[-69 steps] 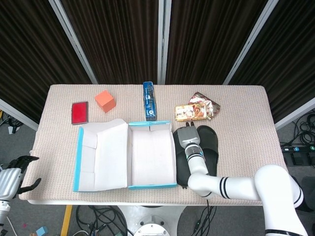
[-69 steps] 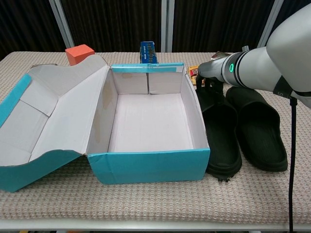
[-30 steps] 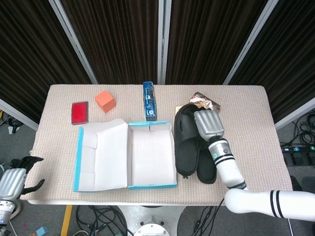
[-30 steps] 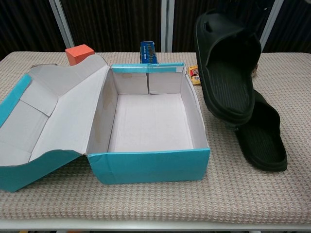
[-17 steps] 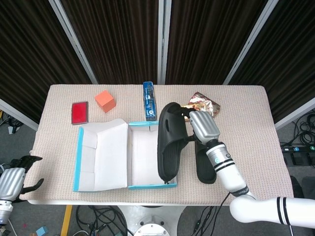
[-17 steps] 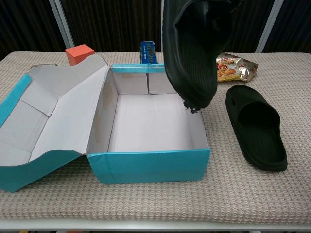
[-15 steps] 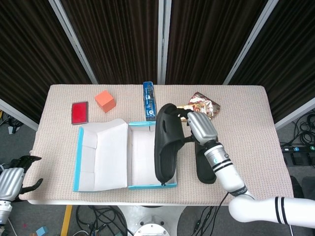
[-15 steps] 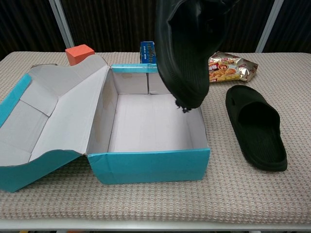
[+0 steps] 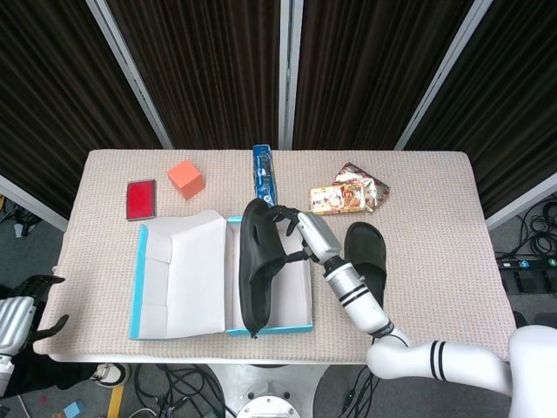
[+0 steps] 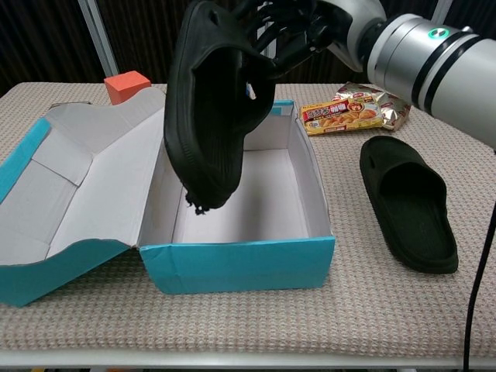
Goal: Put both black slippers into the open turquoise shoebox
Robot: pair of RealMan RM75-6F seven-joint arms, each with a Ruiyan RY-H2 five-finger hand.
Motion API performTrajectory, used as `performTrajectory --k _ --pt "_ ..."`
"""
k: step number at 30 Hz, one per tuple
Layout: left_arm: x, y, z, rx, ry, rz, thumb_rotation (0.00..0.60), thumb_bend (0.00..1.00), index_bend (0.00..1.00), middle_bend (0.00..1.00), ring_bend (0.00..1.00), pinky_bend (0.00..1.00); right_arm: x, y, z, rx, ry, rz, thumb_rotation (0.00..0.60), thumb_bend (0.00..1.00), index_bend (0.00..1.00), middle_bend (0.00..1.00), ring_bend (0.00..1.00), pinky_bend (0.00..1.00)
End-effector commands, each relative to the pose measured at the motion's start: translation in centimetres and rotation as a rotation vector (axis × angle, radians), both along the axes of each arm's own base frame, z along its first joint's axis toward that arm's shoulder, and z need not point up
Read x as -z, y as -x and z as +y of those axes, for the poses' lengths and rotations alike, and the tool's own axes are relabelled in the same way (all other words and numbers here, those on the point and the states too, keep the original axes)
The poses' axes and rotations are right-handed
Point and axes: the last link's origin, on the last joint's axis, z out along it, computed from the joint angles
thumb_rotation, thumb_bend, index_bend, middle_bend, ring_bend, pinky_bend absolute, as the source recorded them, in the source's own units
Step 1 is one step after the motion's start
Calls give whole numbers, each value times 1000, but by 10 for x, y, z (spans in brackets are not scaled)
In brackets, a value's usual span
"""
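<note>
Over the open turquoise shoebox (image 9: 270, 329), in the head view, the right hand (image 9: 306, 235) grips one black slipper (image 9: 257, 274) by its strap end, fingers curled around the strap. That slipper hangs above the left part of the box's tray, its long axis running from the back wall toward the front wall, and its heel end reaches past the front edge in this view. The box's lid (image 9: 178, 274) lies folded open to the left, white inside, with a turquoise edge. The second black slipper (image 9: 365, 266) lies flat on the desk (image 9: 435, 252) just right of the box, sole down. Behind the box stand a blue packet (image 9: 265, 177), an orange cube (image 9: 185, 178) and a red card-like item (image 9: 140, 199); two snack packets (image 9: 348, 195) lie behind the second slipper. The left hand (image 9: 22, 315) hangs at the lower left, off the desk, holding nothing, fingers loosely curved and apart.

From the chest view, the held slipper (image 10: 211, 108) is tilted steeply, toe end up and heel end down, its heel hanging above the tray near the left wall. The right hand (image 10: 283, 27) clutches its upper end. The other slipper (image 10: 409, 205) rests on the desk (image 10: 372, 310) to the right, apart from the box. The snack packets (image 10: 353, 112), the orange cube (image 10: 126, 85) and the blue packet show behind.
</note>
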Motion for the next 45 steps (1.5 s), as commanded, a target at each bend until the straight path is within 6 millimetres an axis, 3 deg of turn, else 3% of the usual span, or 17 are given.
performTrajectory --k 1,14,27,45 --pt "0 2 1 0 -6 -5 600 261 240 222 134 248 20 -4 -1 -55 22 -2 600 166 644 544 343 498" --pt "-3 9 4 -12 -9 1 600 261 240 224 134 249 58 -13 -17 -25 -35 -58 600 164 645 545 343 498" --pt "-5 17 2 -20 -12 -7 600 261 240 224 134 248 91 -15 -20 13 -84 -30 600 163 645 545 343 501" --pt "-3 20 3 -26 -5 -11 600 261 240 226 134 248 104 0 -28 31 -103 73 600 160 645 545 343 501"
